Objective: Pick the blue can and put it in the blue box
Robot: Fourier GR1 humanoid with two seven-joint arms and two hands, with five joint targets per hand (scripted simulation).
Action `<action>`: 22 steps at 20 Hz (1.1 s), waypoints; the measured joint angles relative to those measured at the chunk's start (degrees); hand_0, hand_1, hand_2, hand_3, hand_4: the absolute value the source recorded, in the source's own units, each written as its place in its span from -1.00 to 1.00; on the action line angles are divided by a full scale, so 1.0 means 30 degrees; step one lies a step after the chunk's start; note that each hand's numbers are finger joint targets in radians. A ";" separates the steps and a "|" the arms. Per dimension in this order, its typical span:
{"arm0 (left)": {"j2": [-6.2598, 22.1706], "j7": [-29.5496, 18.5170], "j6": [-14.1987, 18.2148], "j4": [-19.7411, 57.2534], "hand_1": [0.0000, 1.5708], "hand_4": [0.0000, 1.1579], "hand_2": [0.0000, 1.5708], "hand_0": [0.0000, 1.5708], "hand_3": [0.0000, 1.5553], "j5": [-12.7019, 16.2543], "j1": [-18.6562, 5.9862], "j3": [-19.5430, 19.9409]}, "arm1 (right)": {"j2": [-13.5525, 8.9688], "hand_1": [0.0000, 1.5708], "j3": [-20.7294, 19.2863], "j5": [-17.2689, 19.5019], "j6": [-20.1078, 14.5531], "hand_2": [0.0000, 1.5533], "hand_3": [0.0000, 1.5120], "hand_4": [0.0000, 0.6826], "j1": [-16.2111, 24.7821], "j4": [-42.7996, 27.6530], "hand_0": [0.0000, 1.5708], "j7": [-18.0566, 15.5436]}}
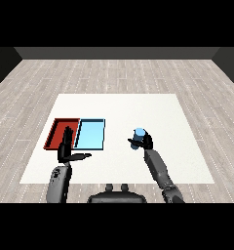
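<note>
R hand (146, 142): curled round blue can (139, 135), can upright, up off the bench (138, 105).
L hand (67, 146): fingers straight, holds nothing.
Blue box (90, 134): to the left of can, nearer L hand.

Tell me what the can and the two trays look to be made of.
Blue can, in the right hand: smooth, pale top, possibly metal; unclear. Red tray and light blue tray: flat matte colour, thin raised rims, probably plastic.
</note>
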 measured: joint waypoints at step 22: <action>-0.0589 0.0577 -0.0061 -0.0254 -1.00 -1.00 -1.00 -1.00 -1.00 -0.0689 0.0123 -0.1773 | 0.0052 0.84 0.2930 0.1678 -0.2239 0.89 0.81 0.58 0.0504 -0.6110 0.84 0.1430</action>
